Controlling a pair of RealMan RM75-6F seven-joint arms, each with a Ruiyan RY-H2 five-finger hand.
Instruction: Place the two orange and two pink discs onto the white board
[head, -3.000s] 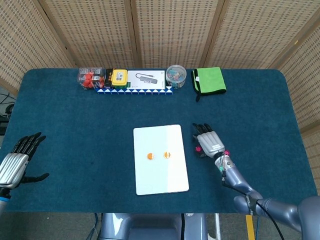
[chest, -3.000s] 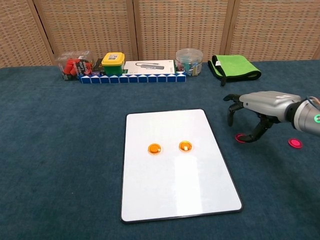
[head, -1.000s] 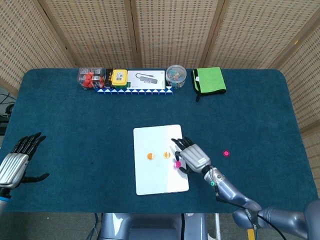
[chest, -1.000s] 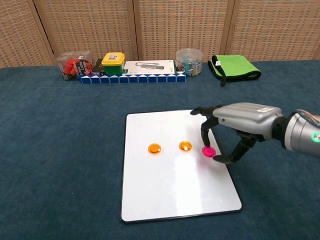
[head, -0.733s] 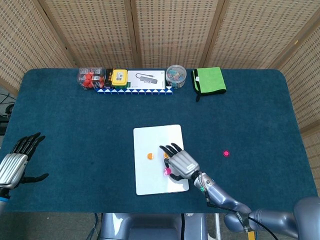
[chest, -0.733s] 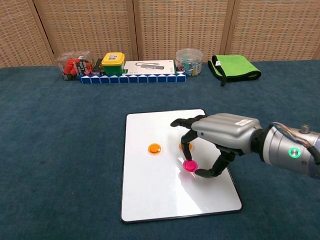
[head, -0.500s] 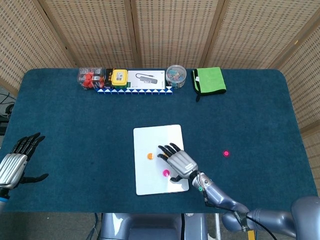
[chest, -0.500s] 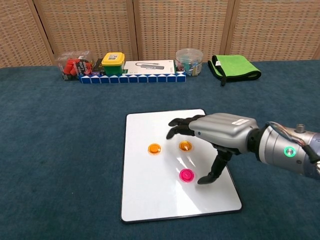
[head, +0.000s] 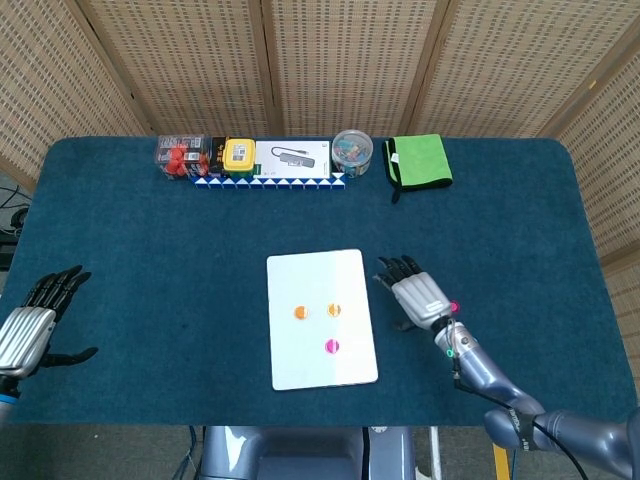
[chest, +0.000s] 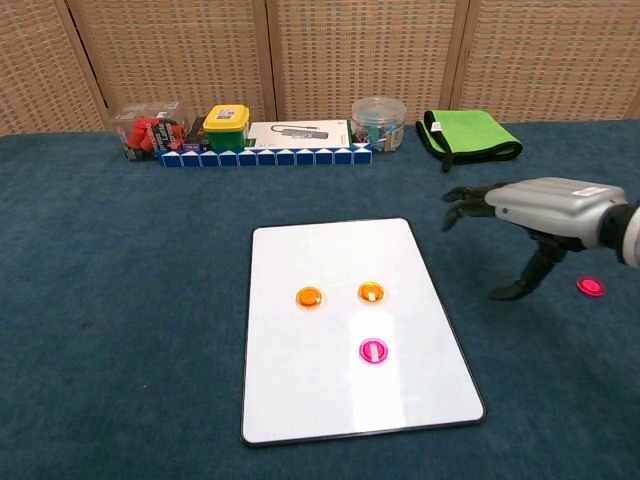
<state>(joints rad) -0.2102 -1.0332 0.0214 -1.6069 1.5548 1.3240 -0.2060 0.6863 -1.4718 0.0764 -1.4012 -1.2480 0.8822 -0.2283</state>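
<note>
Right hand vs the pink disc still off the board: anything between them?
Nothing. In the chest view only bare blue cloth separates the open right hand from the pink disc; the head view has the hand partly covering it.

A table (head: 120, 260) covered in dark blue carpet-like cloth stands before woven wicker screen panels (head: 340, 60) in wooden frames on the far side.

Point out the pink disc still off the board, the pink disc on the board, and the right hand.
pink disc on the cloth (chest: 591, 286), chest view, its top face.
pink disc on the board (chest: 373, 351), chest view, its centre.
right hand (chest: 545, 212), chest view, back of the hand.
</note>
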